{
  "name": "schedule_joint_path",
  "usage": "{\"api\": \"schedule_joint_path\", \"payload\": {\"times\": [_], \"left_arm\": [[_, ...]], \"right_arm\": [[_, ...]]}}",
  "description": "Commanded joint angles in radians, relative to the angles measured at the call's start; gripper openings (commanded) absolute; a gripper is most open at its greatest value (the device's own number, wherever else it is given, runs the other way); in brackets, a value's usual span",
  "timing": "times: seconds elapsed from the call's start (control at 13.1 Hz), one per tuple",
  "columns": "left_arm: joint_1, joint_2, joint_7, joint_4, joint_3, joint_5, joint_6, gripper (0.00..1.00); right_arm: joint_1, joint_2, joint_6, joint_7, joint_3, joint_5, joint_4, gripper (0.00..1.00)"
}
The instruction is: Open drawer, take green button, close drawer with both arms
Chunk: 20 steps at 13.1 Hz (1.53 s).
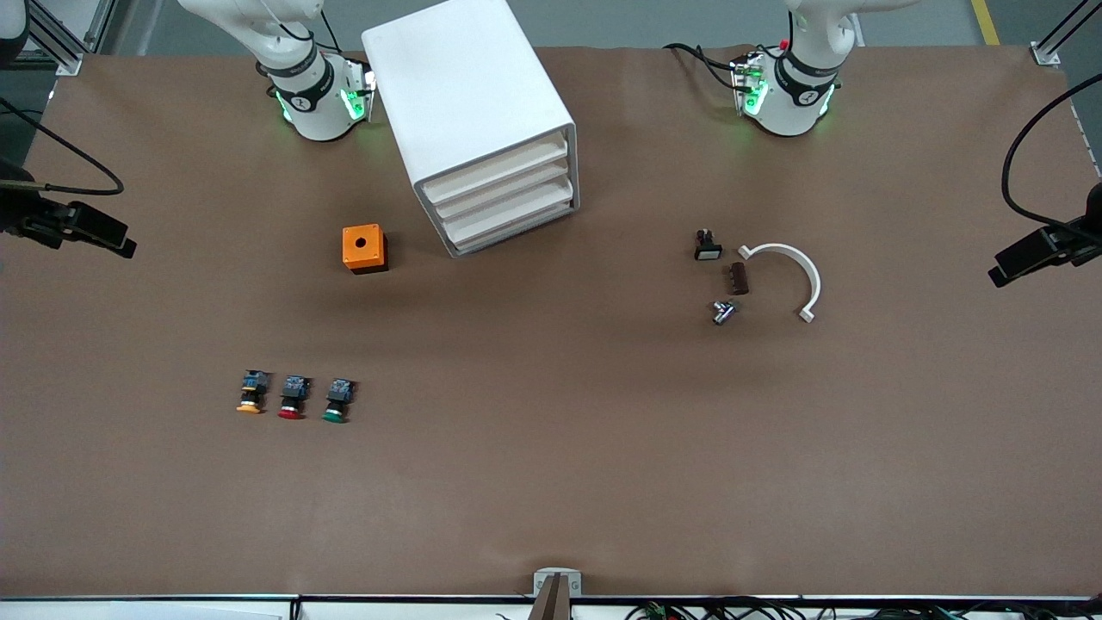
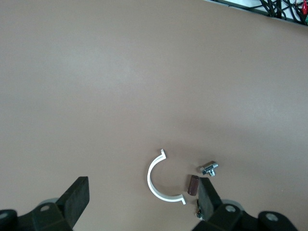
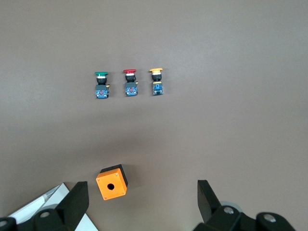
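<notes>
Both tools parked high near their bases, nothing started. Left tool (image 2: 139,202) spread wide, empty, over the white half-ring clamp (image 2: 160,180) and small metal part (image 2: 209,168). Right tool (image 3: 139,199) also spread, empty, over the table near the orange box (image 3: 111,182). Cabinet (image 1: 469,112): all three drawers shut, incl. the target drawer (image 1: 508,222). Green button (image 1: 337,401) sits on the surface (image 1: 551,448), nearer the front cam than the cabinet, beside the red button (image 1: 293,398). Step 1 pending; next prob. needs one tool down at the drawer front to pull.

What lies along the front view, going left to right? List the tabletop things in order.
Yellow button → red button → green button → orange box → white drawer cabinet → white curved clip.
</notes>
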Motion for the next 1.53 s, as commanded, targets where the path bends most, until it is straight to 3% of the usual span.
{"api": "schedule_joint_path", "payload": {"times": [0.0, 0.31, 1.0, 1.3, 1.45], "left_arm": [[0.008, -0.043, 0.039, -0.029, -0.008, 0.018, -0.025, 1.0], [0.037, -0.067, 0.151, -0.042, -0.008, 0.006, -0.026, 1.0], [0.026, -0.115, 0.152, -0.101, -0.027, -0.016, -0.018, 1.0], [-0.021, -0.202, 0.134, -0.258, -0.026, -0.02, 0.076, 1.0], [-0.026, -0.21, 0.134, -0.268, -0.029, -0.02, 0.064, 1.0]], "right_arm": [[0.001, -0.026, -0.008, 0.004, -0.004, 0.008, -0.006, 1.0], [0.005, -0.032, -0.008, 0.005, -0.002, 0.002, -0.007, 1.0], [0.009, -0.051, -0.011, 0.007, -0.001, -0.026, -0.007, 1.0], [0.008, -0.049, -0.011, 0.005, -0.001, -0.024, -0.007, 1.0], [0.008, -0.051, -0.011, 0.007, -0.001, -0.024, -0.007, 1.0]]}}
